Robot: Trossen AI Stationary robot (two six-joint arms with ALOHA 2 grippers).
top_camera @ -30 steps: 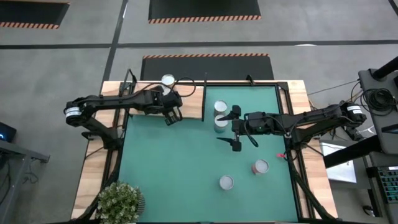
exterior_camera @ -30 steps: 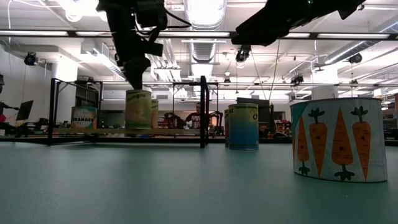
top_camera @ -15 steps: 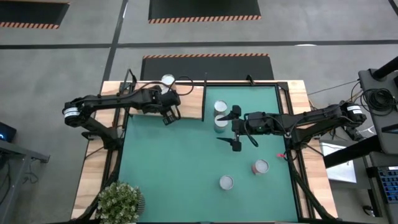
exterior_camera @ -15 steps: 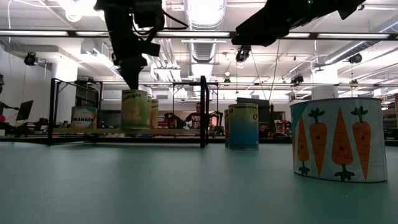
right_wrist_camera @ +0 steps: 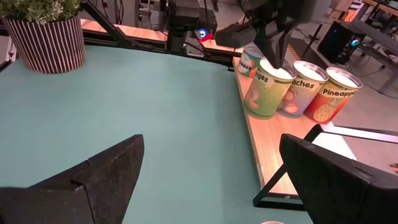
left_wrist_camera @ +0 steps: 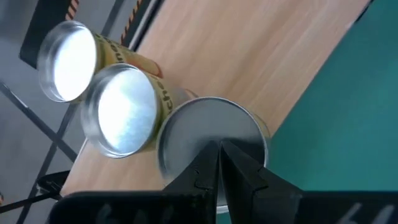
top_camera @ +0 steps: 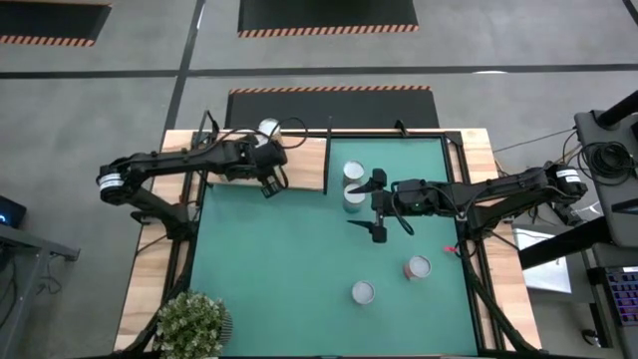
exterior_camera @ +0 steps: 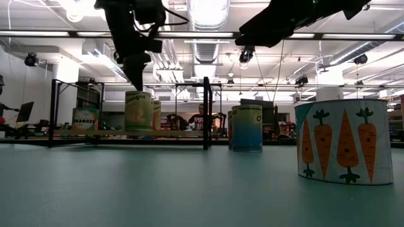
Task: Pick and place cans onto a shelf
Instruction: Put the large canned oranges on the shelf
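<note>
A green mat (top_camera: 299,279) covers the table seen from above. The shelf (top_camera: 304,165), a pale wood board, lies at the mat's far-left corner.

The left gripper (left_wrist_camera: 219,155) hangs just above the shelf, fingers pressed together and holding nothing. Its tips sit over the silvery lid of a green can (right_wrist_camera: 266,87). From the wrist view I cannot tell whether they touch the lid.

That can stands upright at the shelf's edge nearest the mat. Two more cans stand touching in a row behind it: a peaches can (right_wrist_camera: 301,87) and a pineapple can (right_wrist_camera: 333,93).

The right gripper (top_camera: 376,207) hovers over the middle of the mat, fingers spread wide and empty. Just beside it two cans (top_camera: 354,184) stand close together on the mat. Nearer the front are a red can (top_camera: 418,267) and a grey can (top_camera: 363,292), well apart from the shelf. The low view shows a carrot-label can (exterior_camera: 342,140) in the foreground. A potted plant (top_camera: 192,324) sits at the front-left corner.

The cans look like rigid metal tins with paper labels. If full, they would be fairly heavy for their size. The walls should not dent under a firm grip, but the smooth round sides may slip or roll. The best hold seems to be across the side wall at mid-height, fingers squarely opposite. The flat lid gives nothing to pinch.
</note>
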